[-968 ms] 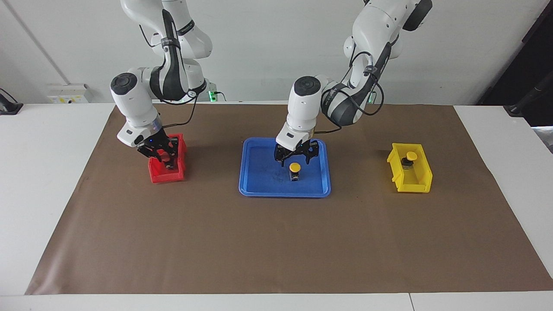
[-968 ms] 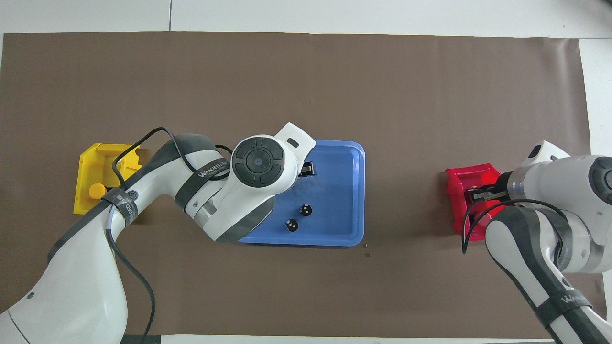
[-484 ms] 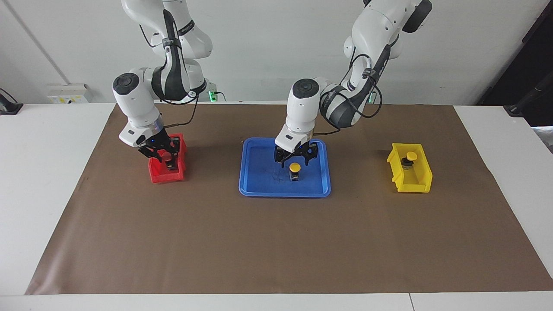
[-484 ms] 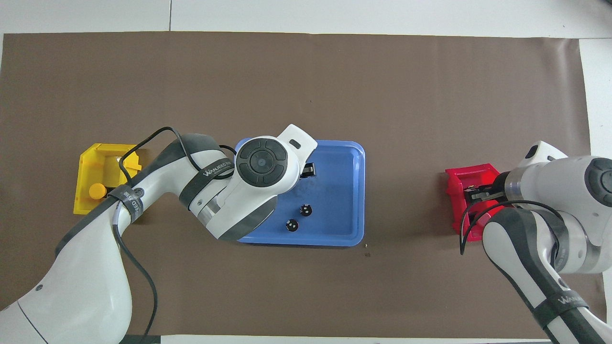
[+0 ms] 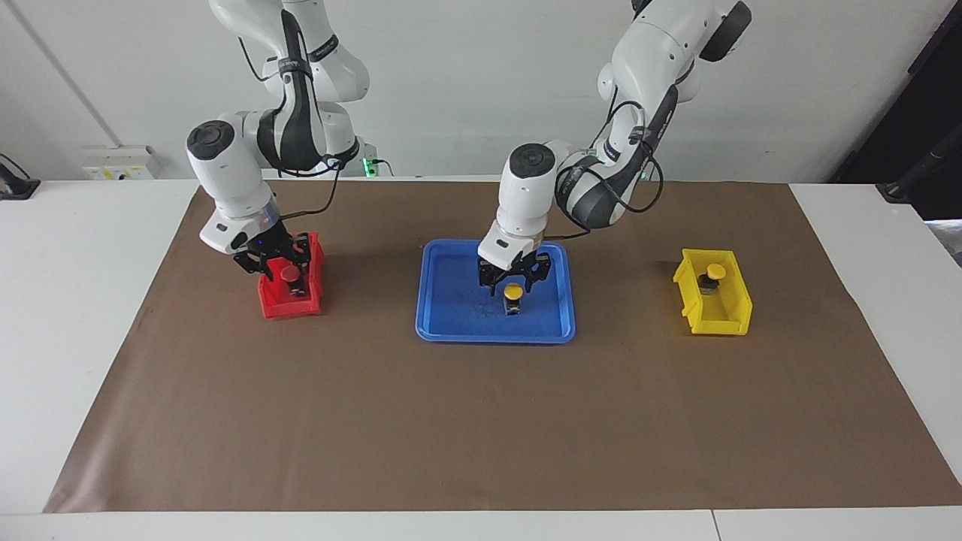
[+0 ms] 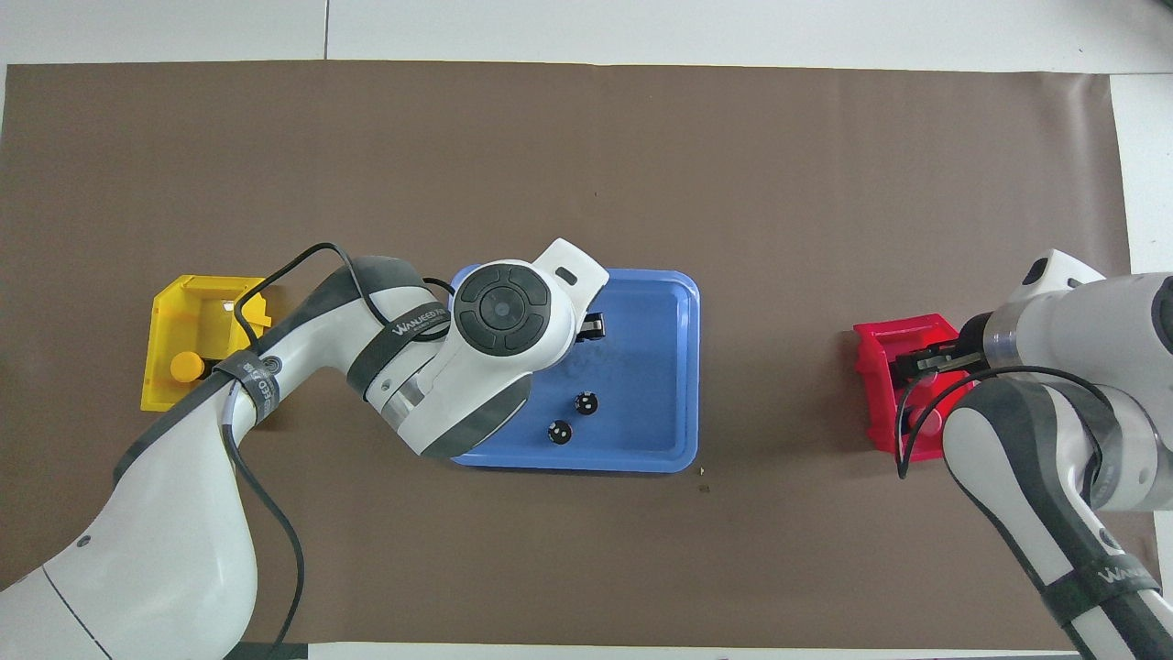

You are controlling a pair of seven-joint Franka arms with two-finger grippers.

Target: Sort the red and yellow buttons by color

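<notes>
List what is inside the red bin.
In the red bin, two red-capped buttons show, just below the right gripper. Anything beneath that gripper and arm is covered.

White wall [image 5: 451, 75], white table [image 5: 75, 300]

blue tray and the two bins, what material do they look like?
Blue tray: probably moulded plastic, smooth, slightly glossy; rounded corners, raised rim. Red bin and yellow bin: likely rigid plastic, solid colour, thin straight walls. All judged by look only.
</notes>
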